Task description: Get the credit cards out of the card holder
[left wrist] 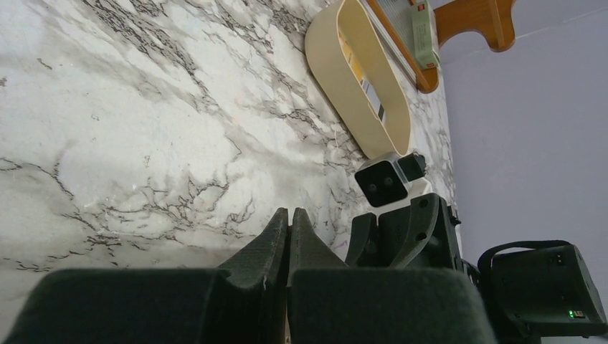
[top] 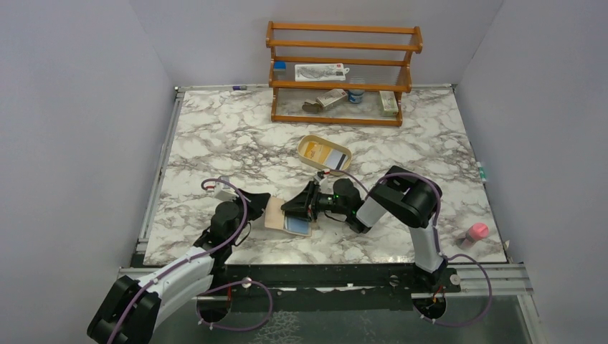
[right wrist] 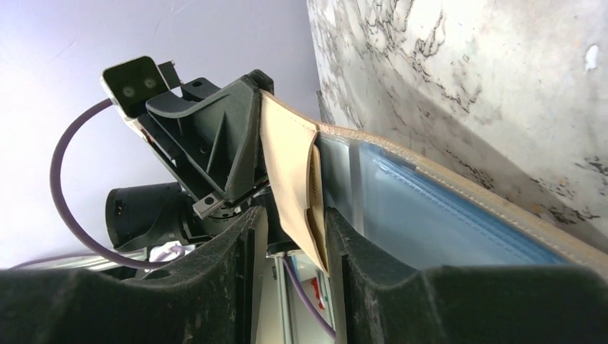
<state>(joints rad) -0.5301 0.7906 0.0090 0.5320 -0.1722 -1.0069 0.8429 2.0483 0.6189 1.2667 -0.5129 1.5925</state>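
1. Two sets of jaws are on one wallet. The right gripper (right wrist: pixel 294 218) has its jaws apart around a tan pocket flap of the card holder (right wrist: pixel 290 154). A gap shows on one side, so it is not clamped.
2. The left gripper (left wrist: pixel 289 223) has its fingers pressed together. In the right wrist view it seems to pinch the holder's other flap and hold it raised (I think).
3. The card holder is held open above the table (top: pixel 236 136) between the two arms, near the front edge, with its clear pocket (right wrist: pixel 430 222) exposed. A blue card shows in the pocket.
4. Risk: the right jaws close on leather only and miss any card. Nothing comes out, and the pull fights the left grip.
5. Risk: the left pinch is on a thin edge. A tug from the right could slip the flap free, and the holder would slide or fold shut.
6. The tray (top: pixel 304 143) behind already holds a yellow-orange card (top: pixel 313 149) and a whitish-grey card (top: pixel 335 158). A wide swing by the right arm could clip its rim and spill them.
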